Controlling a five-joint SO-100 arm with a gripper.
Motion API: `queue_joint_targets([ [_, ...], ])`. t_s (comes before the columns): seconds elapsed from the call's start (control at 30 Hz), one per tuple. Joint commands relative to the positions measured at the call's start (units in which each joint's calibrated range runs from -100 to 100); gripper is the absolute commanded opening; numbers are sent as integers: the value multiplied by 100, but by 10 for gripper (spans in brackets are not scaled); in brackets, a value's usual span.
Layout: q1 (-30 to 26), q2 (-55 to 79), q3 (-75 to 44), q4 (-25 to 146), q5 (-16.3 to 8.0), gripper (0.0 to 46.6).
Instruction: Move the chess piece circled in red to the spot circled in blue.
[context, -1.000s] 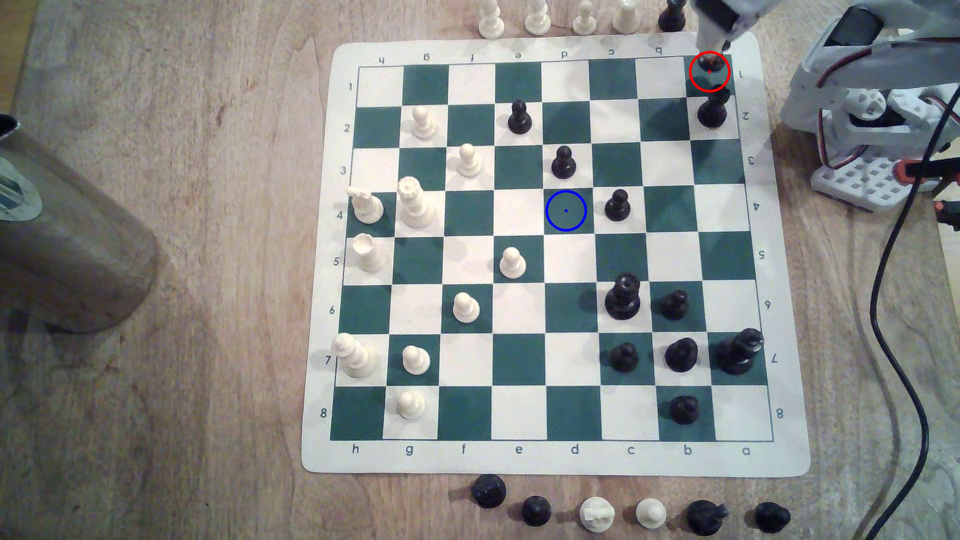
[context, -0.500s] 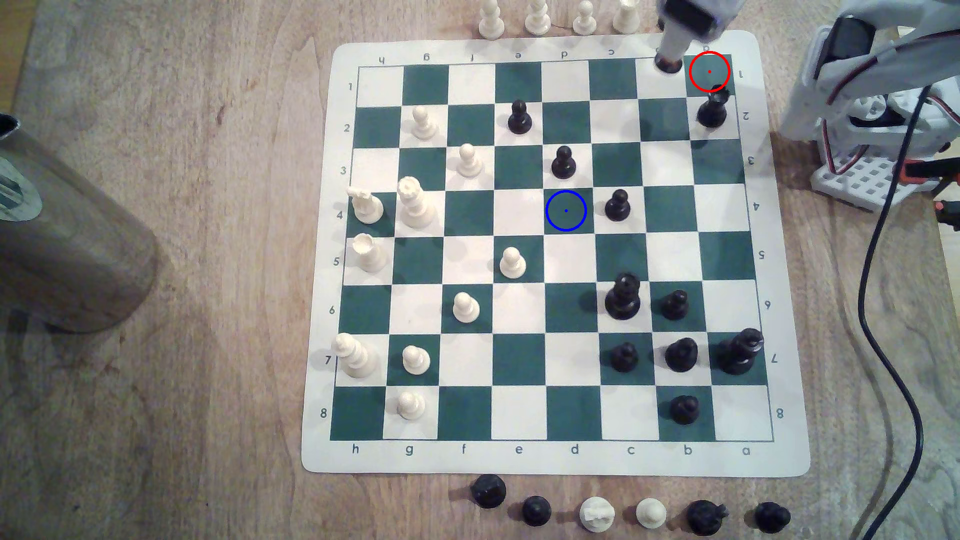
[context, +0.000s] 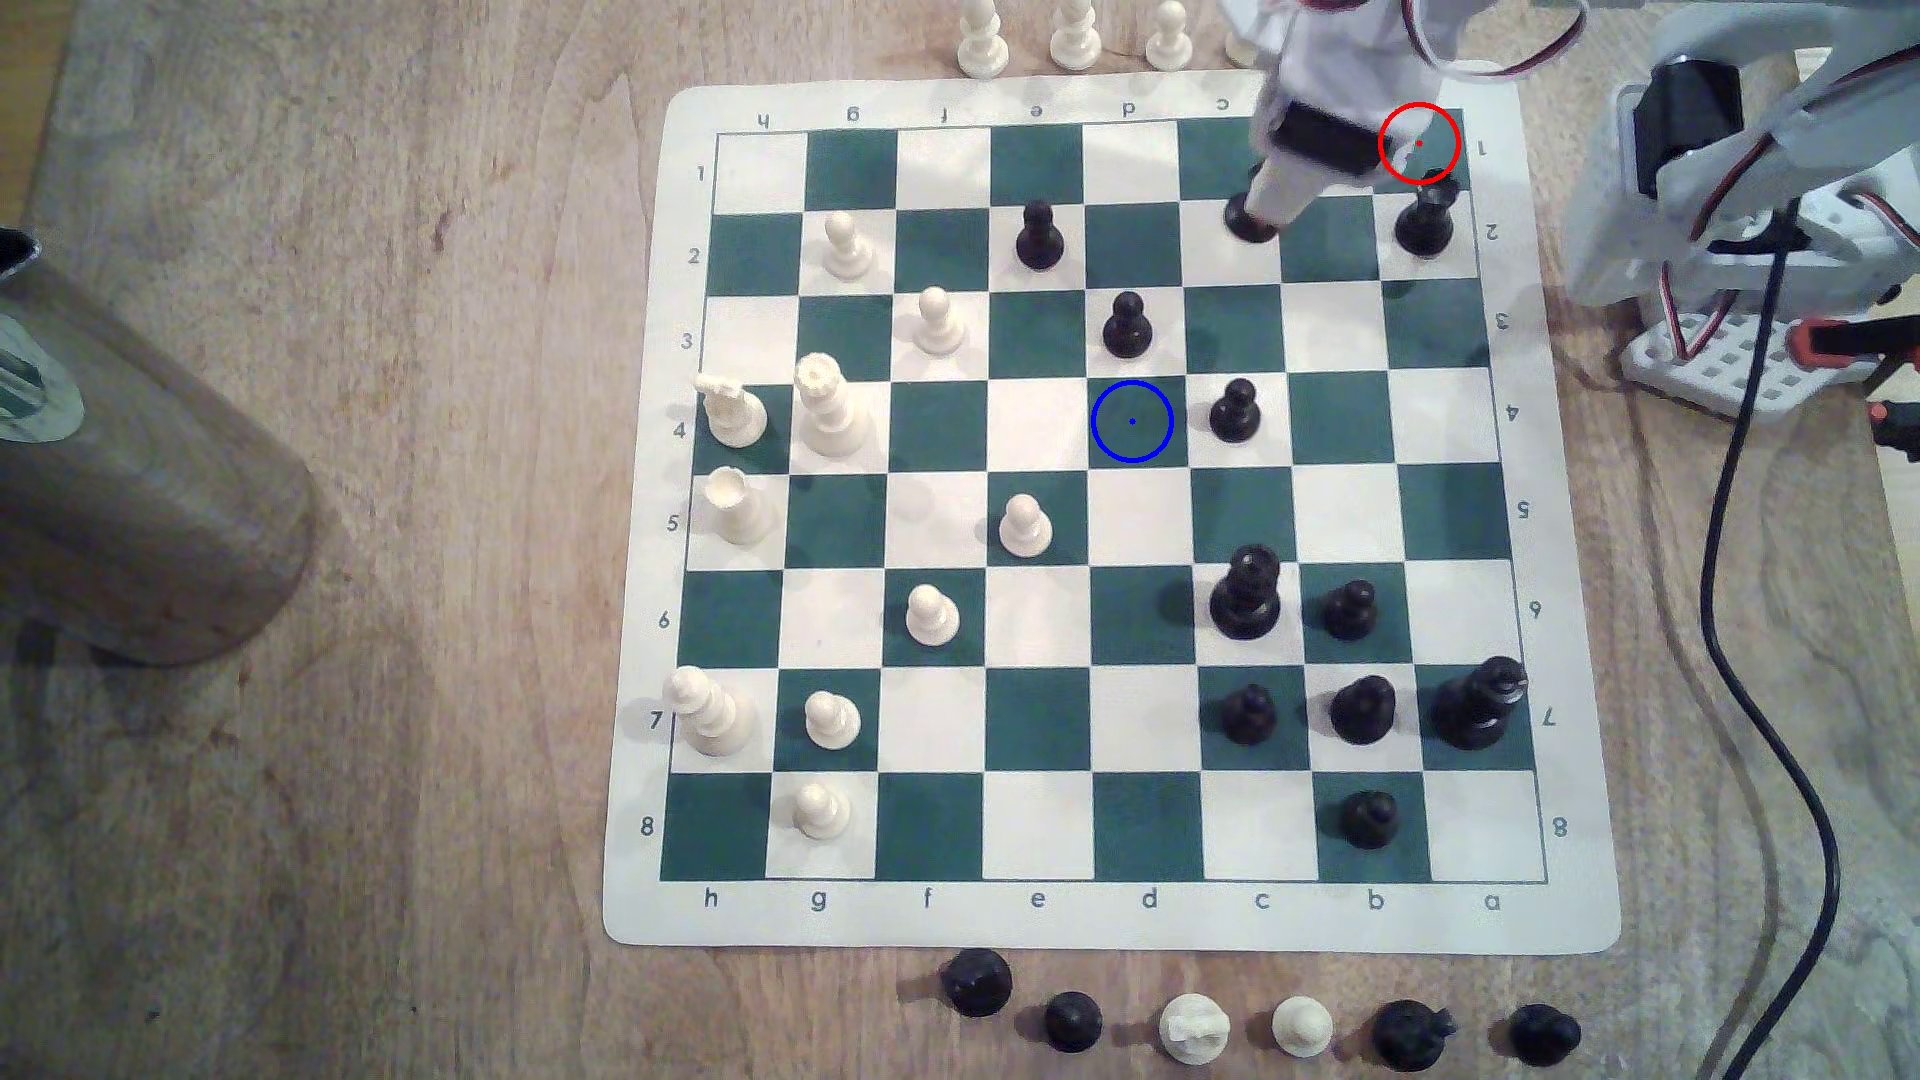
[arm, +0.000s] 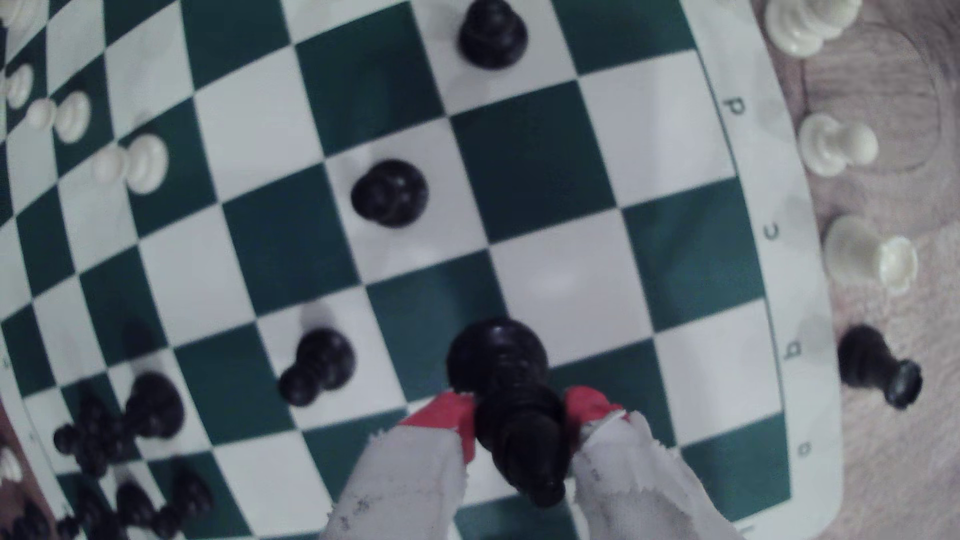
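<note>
End effector (arm: 519, 420) pinching bishop (arm: 511, 405), wrist view

One green-and-white chessboard (context: 1579, 914) lies on the surface. Ten white pieces (context: 1024, 524) and ten black pieces (context: 1126, 324) stand on its squares. An eleventh black piece (context: 1247, 220) is pinched between the arm's two fingers (arm: 410, 467). Six spare pieces line the exterior view's bottom edge: four black spares (context: 977, 981) and two white spares (context: 1301, 1026). Four white extras (context: 1075, 36) stand at the top. There are two drawn rings, one red ring (context: 1455, 156) and one blue ring (context: 1131, 421).
</note>
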Motion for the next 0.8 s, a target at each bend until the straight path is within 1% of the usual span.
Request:
queue_joint_targets([
  [0.0,-195,149,-652,-162,15,3],
  [0.23,-485,675,-1033,-432,24,5],
  [0.57,-1157,1583,-1613,-784,10,5],
  [0.77,-1376,1872,-1649,-989,20,5],
])
